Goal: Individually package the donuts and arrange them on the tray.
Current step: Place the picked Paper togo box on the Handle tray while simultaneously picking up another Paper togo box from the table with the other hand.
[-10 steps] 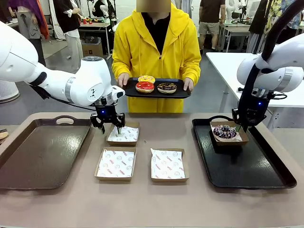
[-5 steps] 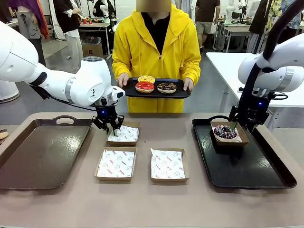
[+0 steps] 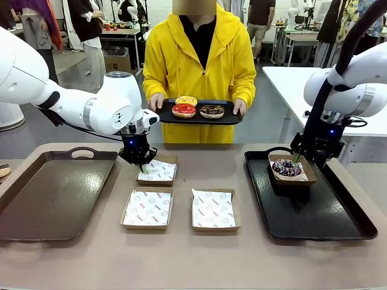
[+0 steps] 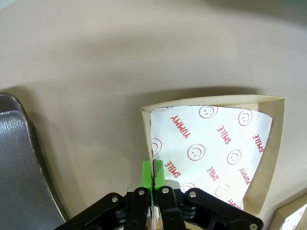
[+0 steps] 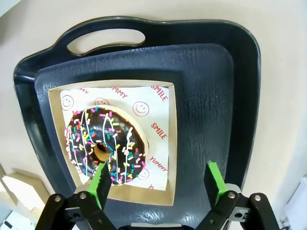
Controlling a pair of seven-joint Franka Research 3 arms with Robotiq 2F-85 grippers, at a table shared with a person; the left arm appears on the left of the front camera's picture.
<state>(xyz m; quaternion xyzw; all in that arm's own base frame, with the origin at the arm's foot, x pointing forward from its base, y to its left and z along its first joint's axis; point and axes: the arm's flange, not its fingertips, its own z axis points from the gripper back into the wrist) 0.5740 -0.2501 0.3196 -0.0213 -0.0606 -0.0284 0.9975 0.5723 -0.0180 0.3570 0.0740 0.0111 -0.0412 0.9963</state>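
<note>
Chocolate donut (image 5: 81, 139) boxed, under right gripper (image 5: 156, 166), jaws apart

Lab hall, worktables (image 3: 284, 75) all around

Counter (image 3: 181, 266) layout
Three paper-lined boxes (image 3: 147, 208) lie between the left tray (image 3: 36, 199) and right tray (image 3: 326, 217), which holds a boxed donut (image 3: 286, 168); behind, the person's tray (image 3: 233, 119) carries three donuts (image 3: 184, 110).
</note>
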